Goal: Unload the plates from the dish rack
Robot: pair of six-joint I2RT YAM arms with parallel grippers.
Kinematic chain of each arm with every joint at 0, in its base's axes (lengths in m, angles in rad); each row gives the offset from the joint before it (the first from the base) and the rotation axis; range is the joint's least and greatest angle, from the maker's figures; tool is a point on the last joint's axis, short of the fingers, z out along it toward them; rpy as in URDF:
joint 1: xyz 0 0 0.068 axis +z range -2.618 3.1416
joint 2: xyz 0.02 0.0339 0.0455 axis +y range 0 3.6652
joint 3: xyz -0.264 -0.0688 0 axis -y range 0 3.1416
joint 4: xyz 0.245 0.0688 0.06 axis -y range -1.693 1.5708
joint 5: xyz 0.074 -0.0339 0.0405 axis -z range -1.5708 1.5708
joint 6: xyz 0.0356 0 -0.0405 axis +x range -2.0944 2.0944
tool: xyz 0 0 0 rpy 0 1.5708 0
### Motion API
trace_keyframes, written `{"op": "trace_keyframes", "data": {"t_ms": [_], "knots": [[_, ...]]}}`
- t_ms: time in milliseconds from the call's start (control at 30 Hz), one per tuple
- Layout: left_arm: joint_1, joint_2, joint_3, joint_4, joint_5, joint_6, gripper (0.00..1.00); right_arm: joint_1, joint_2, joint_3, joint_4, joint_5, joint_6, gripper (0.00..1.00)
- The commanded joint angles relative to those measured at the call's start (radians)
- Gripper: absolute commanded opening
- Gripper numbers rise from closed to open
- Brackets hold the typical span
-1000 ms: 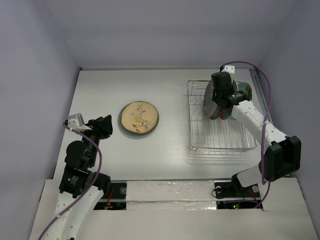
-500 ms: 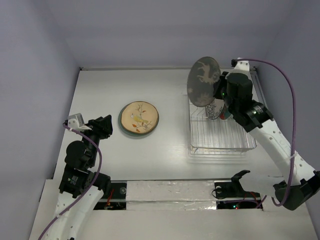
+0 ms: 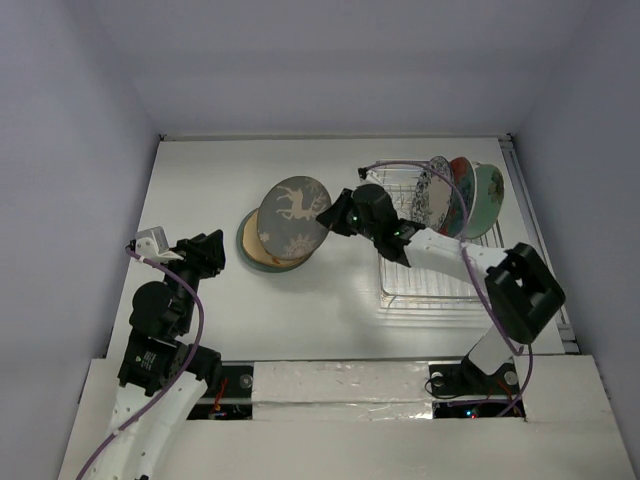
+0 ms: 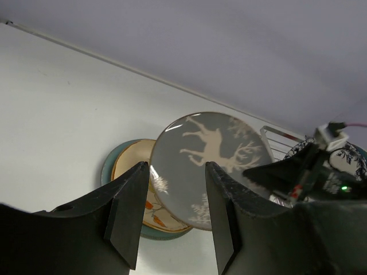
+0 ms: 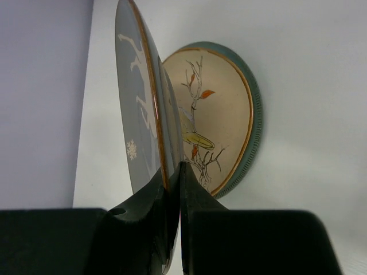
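Observation:
My right gripper (image 3: 338, 217) is shut on the rim of the dark deer plate (image 3: 291, 217) and holds it tilted just above the cream floral plate (image 3: 262, 250), which lies flat on a green plate on the table. In the right wrist view the deer plate (image 5: 143, 109) stands edge-on between the fingers, with the cream plate (image 5: 221, 126) behind it. The dish rack (image 3: 440, 270) at the right holds the blue-white floral (image 3: 438, 193), red (image 3: 462, 190) and mint green (image 3: 488, 195) plates upright at its far end. My left gripper (image 4: 175, 215) is open and empty, near the left front; both plates (image 4: 215, 154) show beyond it.
The table's back wall runs along the far edge. The rack's near half shows bare wire prongs. The purple cable (image 3: 400, 167) of the right arm loops over the rack. The left arm (image 3: 160, 310) rests at the table's left front.
My right arm has carried the deer plate from above the rack leftward and down, over the cream floral plate. The left arm has not moved.

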Motion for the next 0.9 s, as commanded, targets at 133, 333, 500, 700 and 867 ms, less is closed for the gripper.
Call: {"op": "trace_keyframes", "data": {"t_ms": [133,333,500,700,867], "knots": [[0.006,-0.001,-0.006,0.047,0.004,0.002,0.41,0.016,0.110,-0.016,0.483,-0.046,0.273,0.00],[0.006,-0.007,-0.006,0.049,0.004,0.000,0.41,0.038,0.196,-0.022,0.540,-0.071,0.339,0.00],[0.006,-0.010,-0.004,0.047,0.004,0.000,0.41,0.047,0.277,-0.019,0.580,-0.111,0.388,0.00],[0.006,-0.016,-0.006,0.047,0.004,0.000,0.41,0.068,0.293,-0.018,0.535,-0.089,0.382,0.07],[0.006,-0.020,-0.006,0.047,0.004,0.002,0.41,0.078,0.278,-0.015,0.428,-0.085,0.339,0.39]]}}
